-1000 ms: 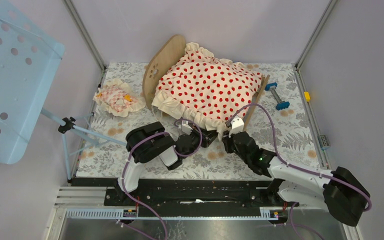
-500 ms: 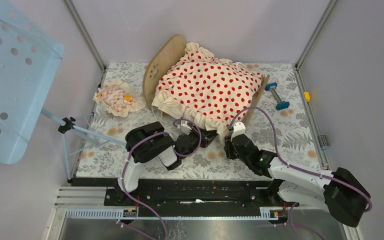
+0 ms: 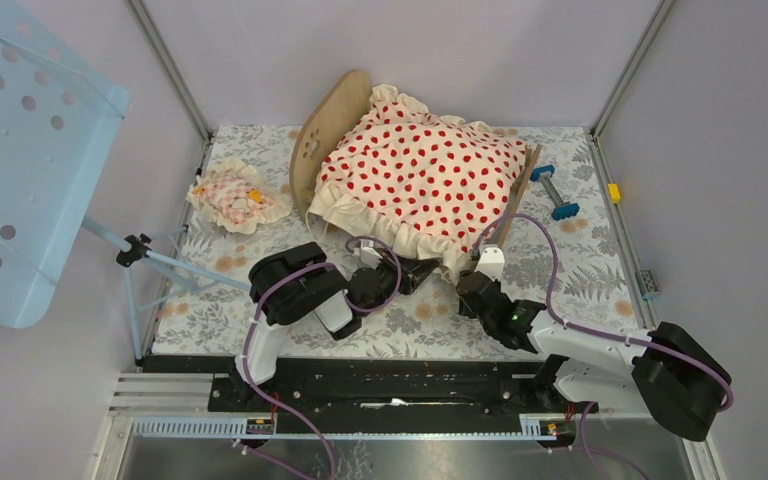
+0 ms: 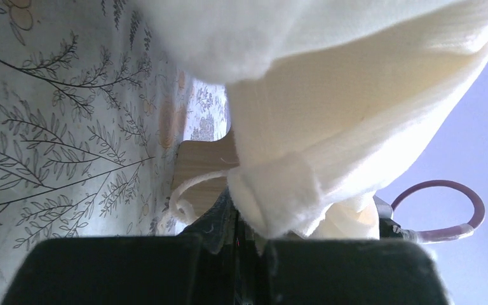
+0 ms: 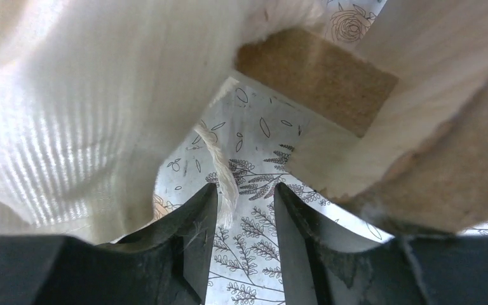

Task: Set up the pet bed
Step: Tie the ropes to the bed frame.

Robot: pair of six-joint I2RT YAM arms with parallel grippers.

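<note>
Light-wood pet bed (image 3: 322,135), rounded headboard, is sitting back-centre on the floral table (image 3: 580,260) under a soft red-dotted cream ruffled blanket (image 3: 425,170). Left gripper (image 4: 249,249) is pinching the ribbed hem, fully closed. Right gripper (image 5: 244,235) is hanging part open, empty, a twisted cream cord (image 5: 225,184) between its fingers. Risk: cord snagging, dragging the light frame.

Left arm (image 3: 295,290) is folded up tight near its base, wrist angled off to the right, left gripper (image 3: 422,270) jaws closed. Right arm (image 3: 580,345) reaches in low from the right side, right gripper (image 5: 244,197) jaws parted.
</note>
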